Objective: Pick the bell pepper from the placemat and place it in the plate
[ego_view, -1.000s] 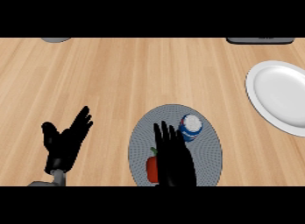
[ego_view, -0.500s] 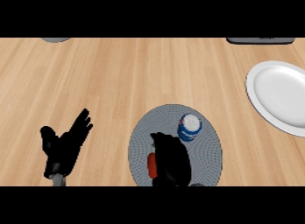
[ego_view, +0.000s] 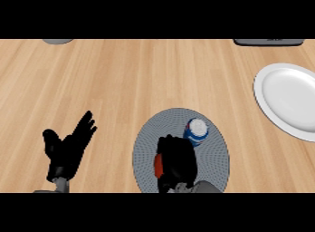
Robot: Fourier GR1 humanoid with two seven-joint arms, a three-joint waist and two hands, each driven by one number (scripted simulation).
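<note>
**Securing the pepper before the carry to the plate**

The wooden surface [ego_view: 133,77] is seen from above, with the white plate [ego_view: 295,103] lying at its right edge, well apart from the work. Nearer the lower edge lies the round grey placemat [ego_view: 217,154], on which two things are found: a blue-and-white can [ego_view: 197,130] toward its upper right, and the red pepper [ego_view: 158,165], of which only a sliver is visible at the left side of the right robot hand [ego_view: 177,158]. That robot hand is curled down over the pepper and appears to be closed round it, hiding most of it. The left robot hand [ego_view: 68,146] is held with fingers straight and spread, resting over bare wood to the left of the placemat, and holds nothing.

The grasp is judged to be the step in hand. It is best completed by seating the pepper fully within the fingers before any lift is begun. The lift should be made straight up, so that the can just beside the fingers is not knocked. Only then should the pepper be carried rightward and upward in the view toward the plate.
</note>
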